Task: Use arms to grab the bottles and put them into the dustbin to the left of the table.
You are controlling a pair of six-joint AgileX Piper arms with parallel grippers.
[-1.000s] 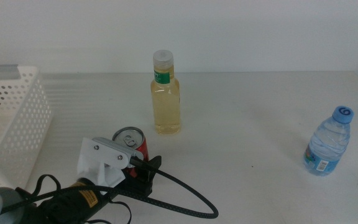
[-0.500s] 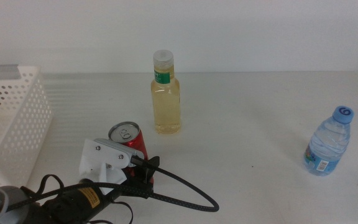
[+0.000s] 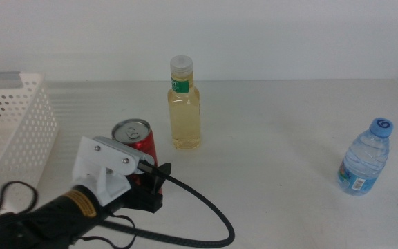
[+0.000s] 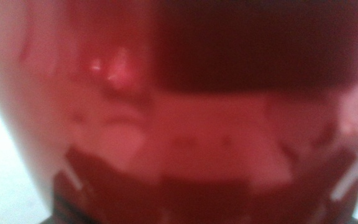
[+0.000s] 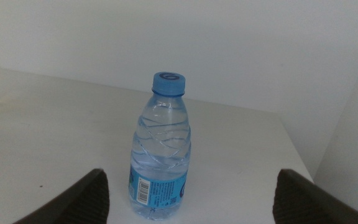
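My left gripper [image 3: 146, 178] is shut on the red can [image 3: 137, 140], low over the table [image 3: 268, 131] at front left. That can [image 4: 179, 124] fills the whole left wrist view, blurred. The tall bottle of pale yellow liquid [image 3: 184, 105] stands upright just behind and to the right of it. At the left edge stands the white perforated dustbin [image 3: 16, 135]. The blue-capped water bottle [image 3: 364, 158] stands at the far right. In the right wrist view the same water bottle [image 5: 161, 163] stands upright ahead of my right gripper [image 5: 191, 180], which is open, its jaws wide apart. The right arm is out of the middle view.
A black cable [image 3: 199, 211] loops from the left gripper across the table's front. The table's right edge runs just to the right of the water bottle. A white wall stands behind the table.
My left gripper has moved left toward the dustbin and slightly up, carrying the red can with it. Both bottles have stayed in place.
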